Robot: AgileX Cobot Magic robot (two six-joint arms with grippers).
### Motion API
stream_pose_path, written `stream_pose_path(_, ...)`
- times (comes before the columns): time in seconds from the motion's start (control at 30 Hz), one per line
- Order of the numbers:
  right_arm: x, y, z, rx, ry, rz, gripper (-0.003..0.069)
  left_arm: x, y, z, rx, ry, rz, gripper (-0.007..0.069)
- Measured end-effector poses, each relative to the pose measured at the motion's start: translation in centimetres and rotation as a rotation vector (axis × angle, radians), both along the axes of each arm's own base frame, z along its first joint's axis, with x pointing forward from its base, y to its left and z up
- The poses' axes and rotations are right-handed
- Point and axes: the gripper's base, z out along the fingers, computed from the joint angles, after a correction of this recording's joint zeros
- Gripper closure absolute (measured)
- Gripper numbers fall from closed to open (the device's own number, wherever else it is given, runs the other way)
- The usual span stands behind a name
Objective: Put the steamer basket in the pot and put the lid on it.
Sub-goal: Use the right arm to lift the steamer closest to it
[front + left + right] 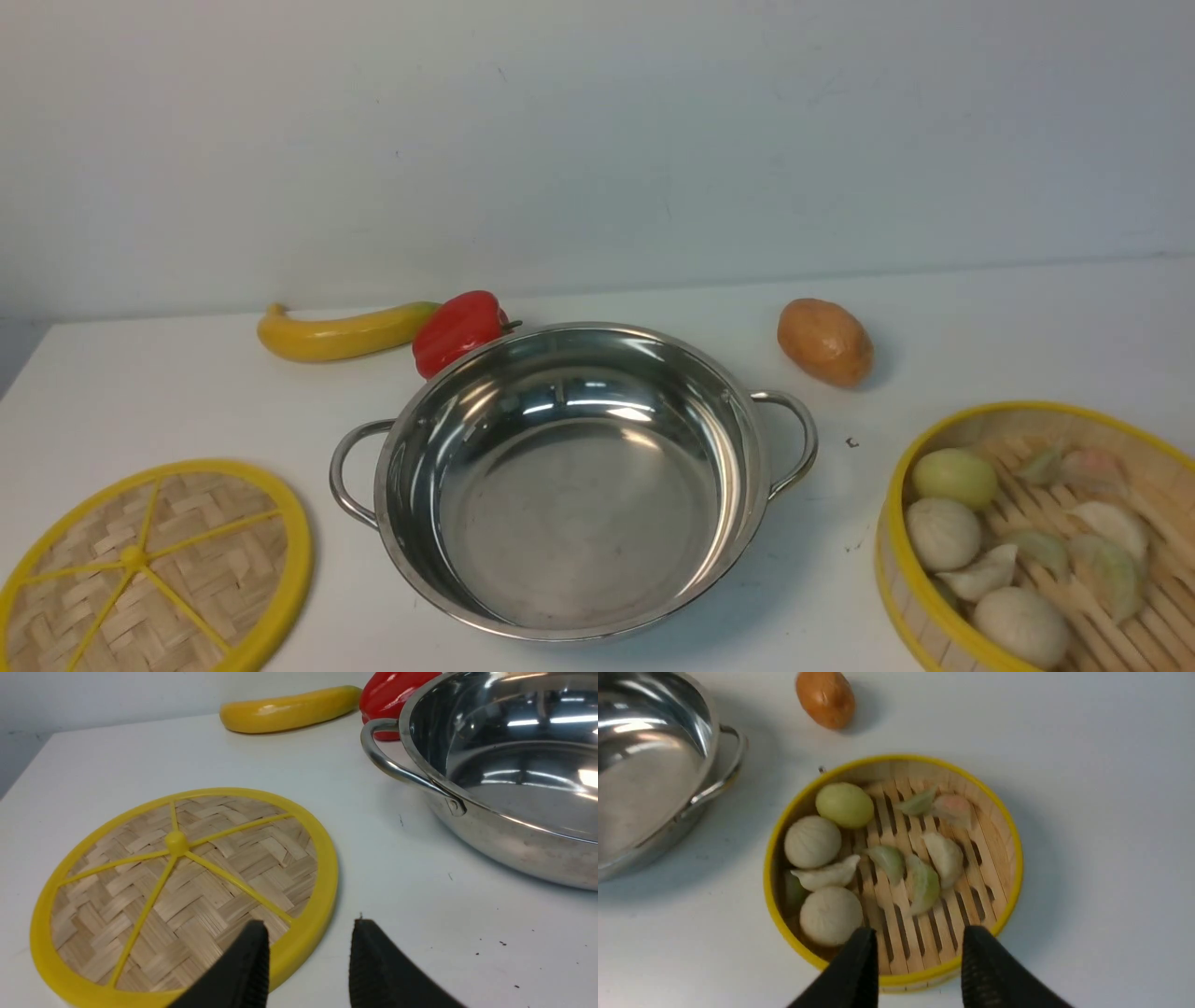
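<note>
- Three task things lie apart on a white worktop (980, 327) that runs back to a plain pale grey wall (597, 140).
- The pot (579, 485) stands in the middle, close to the near edge, empty and shiny, one loop handle toward each side.
- The lid (159, 569) lies flat at the near left corner, well clear of the pot.
- The steamer basket (971, 427) sits at the near right corner, upright, with buns and dumplings on its slats.
- Along the far edge, left of middle, a banana (341, 333) touches a red pepper (457, 329), which sits just behind the pot's rim. A potato (825, 341) lies alone right of middle.
- A few dark specks (851, 442) mark the surface between pot and basket.
- The left hand (309, 926) is released, its jaws apart over the lid's rim and the bare worktop beside it, holding nothing.
- The right hand (920, 931) is released too, jaws apart above the basket's rim, gripping nothing.
</note>
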Motion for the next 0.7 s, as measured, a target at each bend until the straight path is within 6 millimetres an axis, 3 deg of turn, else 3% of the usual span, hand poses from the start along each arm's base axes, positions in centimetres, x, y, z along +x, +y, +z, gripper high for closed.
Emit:
stream_pose_path(0.13,3.3,-0.1,0.2,-0.017,0.15,-0.018,0.0419,0.0,0.0,0.0,0.0,0.0,0.0,0.0386)
stream_pose_path(0.3,6.8,0.0,-1.1,-0.03,0.266,-0.012,0.0419,0.0,0.0,0.0,0.0,0.0,0.0,0.0386)
stream_pose_path(0.6,10.9,-0.9,-4.7,-0.132,0.451,0.0,0.0389,0.0,0.0,0.0,0.0,0.0,0.0,0.0386)
stream_pose_path(0.7,11.8,-2.0,-5.8,-0.12,0.507,-0.026,0.0363,0.0,0.0,0.0,0.0,0.0,0.0,0.0386)
